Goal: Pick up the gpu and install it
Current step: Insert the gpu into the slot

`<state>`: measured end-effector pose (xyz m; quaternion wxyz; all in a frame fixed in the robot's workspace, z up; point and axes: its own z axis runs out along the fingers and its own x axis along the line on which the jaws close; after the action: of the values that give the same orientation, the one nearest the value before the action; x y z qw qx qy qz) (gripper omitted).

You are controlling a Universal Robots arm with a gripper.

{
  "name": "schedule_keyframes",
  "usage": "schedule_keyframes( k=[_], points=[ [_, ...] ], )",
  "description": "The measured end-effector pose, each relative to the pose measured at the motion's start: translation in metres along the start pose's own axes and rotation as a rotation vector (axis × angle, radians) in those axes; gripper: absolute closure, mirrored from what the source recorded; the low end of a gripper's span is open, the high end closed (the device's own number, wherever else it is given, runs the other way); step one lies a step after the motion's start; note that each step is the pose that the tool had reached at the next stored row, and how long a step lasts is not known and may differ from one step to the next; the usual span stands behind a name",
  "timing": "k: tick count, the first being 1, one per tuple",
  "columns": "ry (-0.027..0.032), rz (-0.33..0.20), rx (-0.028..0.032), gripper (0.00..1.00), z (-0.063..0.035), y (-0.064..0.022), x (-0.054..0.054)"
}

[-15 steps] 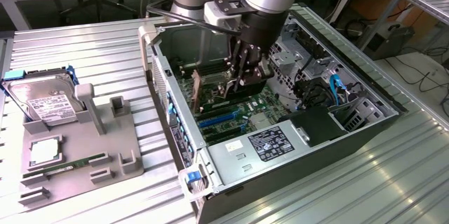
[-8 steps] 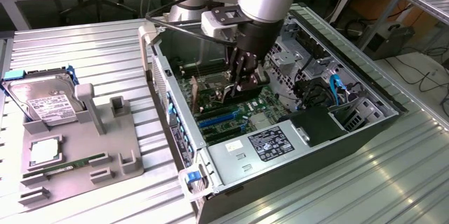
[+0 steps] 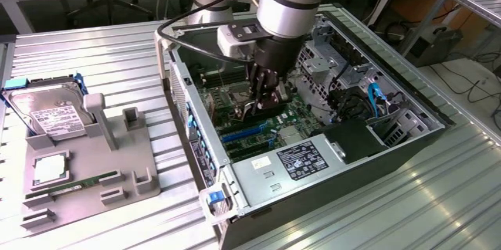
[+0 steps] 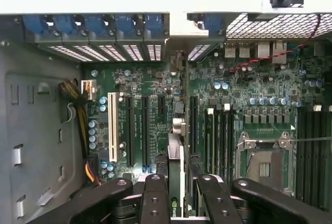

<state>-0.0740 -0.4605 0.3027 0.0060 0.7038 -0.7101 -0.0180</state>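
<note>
My gripper (image 3: 262, 104) is reached down inside the open computer case (image 3: 407, 127), over the green motherboard (image 3: 262, 129). It is shut on the gpu (image 3: 270, 106). In the wrist view the gpu (image 4: 175, 156) shows edge-on as a thin dark card between my black fingers (image 4: 155, 198). It runs towards the rear slot openings, in line with the long expansion slots (image 4: 145, 130) on the motherboard (image 4: 249, 94). Whether its lower edge sits in a slot I cannot tell.
A white slot (image 4: 112, 128) and the CPU socket (image 4: 264, 162) flank the card. The power supply (image 3: 294, 162) fills the case's near end. Outside, a grey fixture (image 3: 133, 162) holds the hard drive (image 3: 51, 109), a processor (image 3: 48, 169) and a memory stick (image 3: 74, 184).
</note>
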Motion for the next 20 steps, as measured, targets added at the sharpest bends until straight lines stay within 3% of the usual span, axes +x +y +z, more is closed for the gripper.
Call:
schedule_keyframes(
  k=[4,17,20],
  points=[
    [-0.0001,0.0,0.0001,0.74,0.0083,0.0034,-0.002],
    [0.0012,-0.032,-0.0005,0.74,0.0368,0.0026,-0.002],
    [0.0016,-0.032,-0.0006,0.74,0.0389,0.0027,-0.002]
  ],
)
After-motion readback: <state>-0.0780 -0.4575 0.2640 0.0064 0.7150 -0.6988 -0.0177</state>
